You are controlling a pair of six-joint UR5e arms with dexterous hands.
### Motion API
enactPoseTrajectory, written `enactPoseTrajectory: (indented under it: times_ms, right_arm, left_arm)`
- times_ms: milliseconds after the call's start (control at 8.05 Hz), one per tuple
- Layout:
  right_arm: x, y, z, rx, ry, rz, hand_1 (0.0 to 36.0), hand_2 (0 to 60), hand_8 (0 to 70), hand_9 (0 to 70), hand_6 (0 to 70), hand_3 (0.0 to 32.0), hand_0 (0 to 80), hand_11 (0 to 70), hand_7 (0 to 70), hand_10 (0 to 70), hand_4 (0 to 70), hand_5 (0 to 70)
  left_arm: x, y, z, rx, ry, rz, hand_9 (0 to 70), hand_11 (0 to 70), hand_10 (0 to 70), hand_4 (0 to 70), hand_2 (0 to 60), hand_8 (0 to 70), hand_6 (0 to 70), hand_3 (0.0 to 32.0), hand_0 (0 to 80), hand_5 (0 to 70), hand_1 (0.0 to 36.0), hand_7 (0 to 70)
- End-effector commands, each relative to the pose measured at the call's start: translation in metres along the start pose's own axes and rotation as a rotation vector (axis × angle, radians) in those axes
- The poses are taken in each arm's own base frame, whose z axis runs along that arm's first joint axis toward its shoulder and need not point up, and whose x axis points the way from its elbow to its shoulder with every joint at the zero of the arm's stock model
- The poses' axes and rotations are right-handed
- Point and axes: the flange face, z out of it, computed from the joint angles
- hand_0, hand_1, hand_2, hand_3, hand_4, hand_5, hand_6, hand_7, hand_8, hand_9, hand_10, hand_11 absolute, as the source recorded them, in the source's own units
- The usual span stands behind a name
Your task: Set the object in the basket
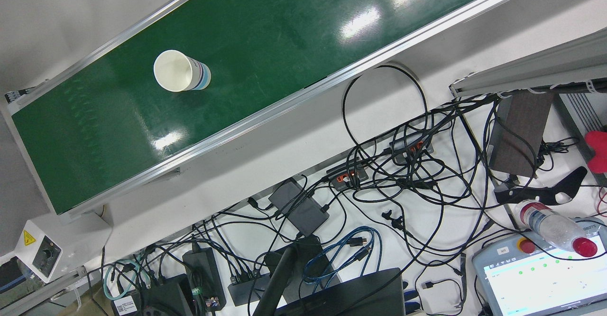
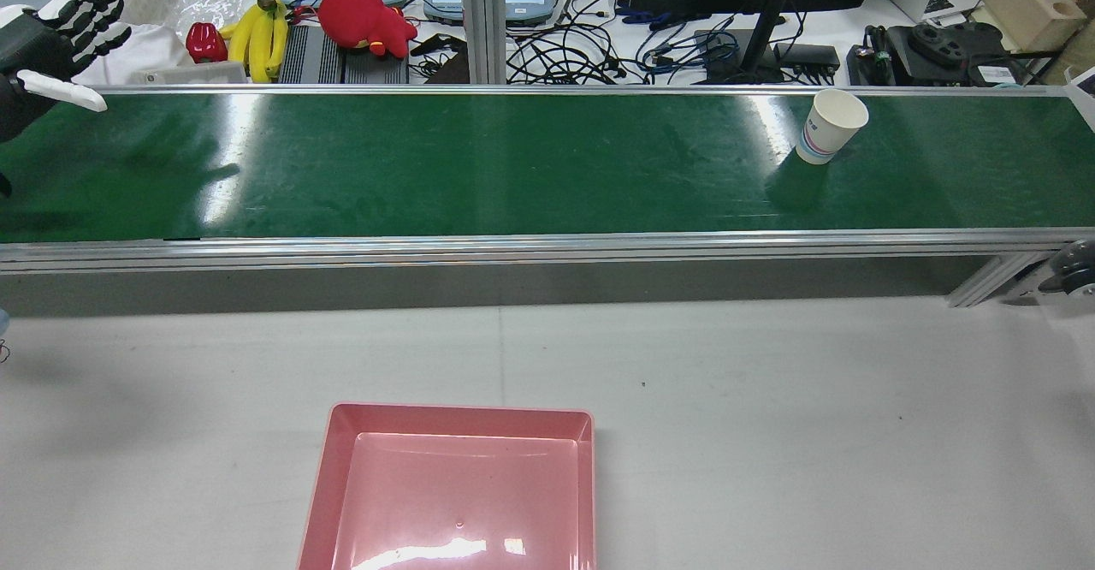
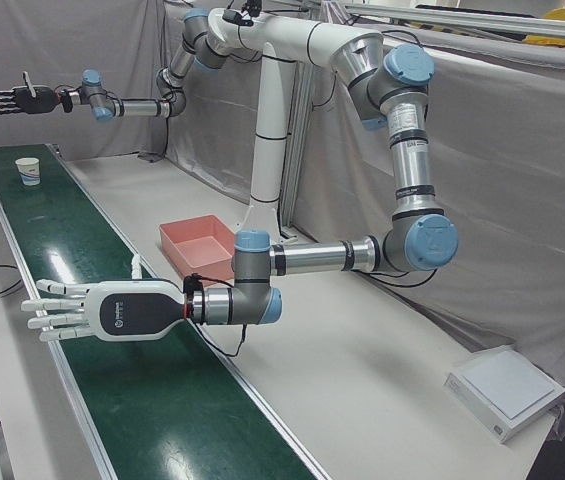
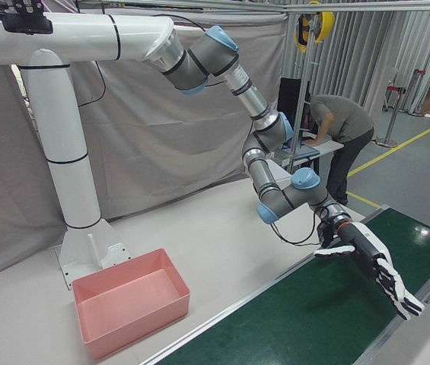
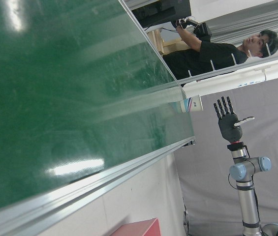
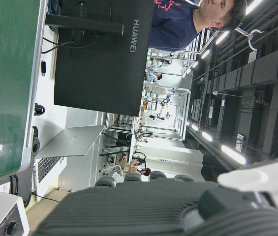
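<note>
Green conveyor belt [image 2: 513,168] runs the full width of the rear view, and we see the grey table [image 2: 770,424] on the robot's side of it. Pink basket [image 2: 462,409] sits on the table near the robot, well apart from the belt.

We read the left hand [image 3: 102,310] as wide open, fingers stretched flat and apart, holding nothing. It hovers over the belt's left end.

The right hand [image 3: 22,98] is open as well, fingers straight and spread, with nothing in it. It is raised in the air near the belt's right end, above the cup and clear of it.

Black monitor [image 6: 104,54] in the right hand view has "HUAWEI" on its back. On the cabled desk we see a teach pendant [image 1: 536,278] with a small tag reading "left" and part of the word "ROBOTS" on its edge. The box [image 1: 38,252] at the belt end carries a yellow warning triangle.

The paper cup [image 2: 828,127] stands upright, mouth up, on the belt toward the robot's right end, about midway between the rails. It is white with blue and red bands. We cannot read its print.
</note>
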Motion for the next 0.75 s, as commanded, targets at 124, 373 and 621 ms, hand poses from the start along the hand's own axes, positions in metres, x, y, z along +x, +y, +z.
enactPoseTrajectory:
  times_ms: [124, 373, 621]
  right_arm:
    - [0.0003, -0.0001, -0.0001, 0.001, 0.001, 0.0, 0.0, 0.0, 0.0, 0.0, 0.0, 0.0, 0.0, 0.0, 0.0, 0.0, 0.0, 0.0]
    - [-0.0004, 0.0, -0.0001, 0.0, -0.001, 0.0, 0.0, 0.0, 0.0, 0.0, 0.0, 0.0, 0.0, 0.0, 0.0, 0.0, 0.0, 0.0]
    - [0.0003, 0.0, 0.0001, 0.0, 0.001, 0.0, 0.0, 0.0, 0.0, 0.0, 0.0, 0.0, 0.0, 0.0, 0.0, 0.0, 0.0, 0.0]
  left_arm:
    - [-0.0023, 0.0005, -0.0001, 0.009, -0.008, 0.001, 0.0, 5.5, 2.5, 0.0, 0.0, 0.0, 0.0, 4.8, 52.2, 22.1, 11.4, 0.0]
    - [-0.0037, -0.0008, -0.0025, 0.02, -0.015, 0.009, 0.0, 6.2, 3.0, 0.2, 0.0, 0.0, 0.1, 3.6, 53.0, 23.0, 11.6, 0.0]
    - [-0.0041, -0.0008, -0.0033, 0.025, -0.022, 0.01, 0.0, 5.9, 2.7, 0.0, 0.0, 0.0, 0.1, 4.2, 53.5, 23.1, 12.2, 0.0]
